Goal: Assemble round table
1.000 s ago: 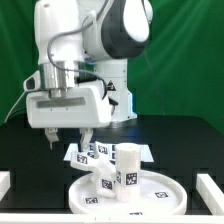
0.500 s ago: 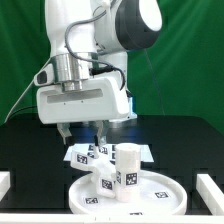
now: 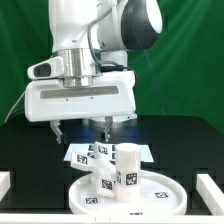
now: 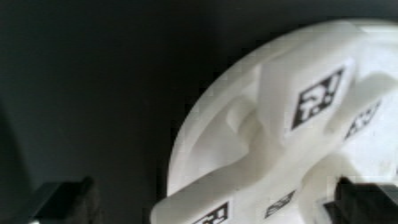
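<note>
The gripper (image 3: 82,130) hangs over the table (image 3: 25,140) with its jaws spread wide and nothing between them. The leg (image 3: 128,170) lies below it, nearer the table's front edge and toward the exterior view's right, well apart in height. It stands upright on the disc (image 3: 160,200), long axis vertical, top end pointing up, with a tag on its near side. The disc lies flat, rim up, by the front edge. The next move probably needs a shift over the leg, then a descent with the jaws straddling its width.
</note>
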`<move>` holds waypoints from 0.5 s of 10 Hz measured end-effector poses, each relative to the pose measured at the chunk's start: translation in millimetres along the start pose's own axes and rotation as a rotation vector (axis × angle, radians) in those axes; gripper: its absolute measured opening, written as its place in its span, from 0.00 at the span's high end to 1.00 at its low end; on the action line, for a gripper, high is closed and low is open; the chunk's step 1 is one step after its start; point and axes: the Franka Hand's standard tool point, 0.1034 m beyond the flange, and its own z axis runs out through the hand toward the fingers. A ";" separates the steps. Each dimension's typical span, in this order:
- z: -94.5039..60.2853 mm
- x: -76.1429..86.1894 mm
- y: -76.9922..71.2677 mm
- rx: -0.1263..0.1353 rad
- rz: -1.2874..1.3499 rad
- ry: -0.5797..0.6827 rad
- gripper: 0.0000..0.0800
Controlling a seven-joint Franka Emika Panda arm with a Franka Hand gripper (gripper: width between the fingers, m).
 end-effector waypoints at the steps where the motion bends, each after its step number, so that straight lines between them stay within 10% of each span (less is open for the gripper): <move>1: 0.2 -0.6 1.7 -0.001 -0.058 -0.001 0.19; 5: 2.6 18.6 -16.4 -0.030 -0.394 -0.015 0.19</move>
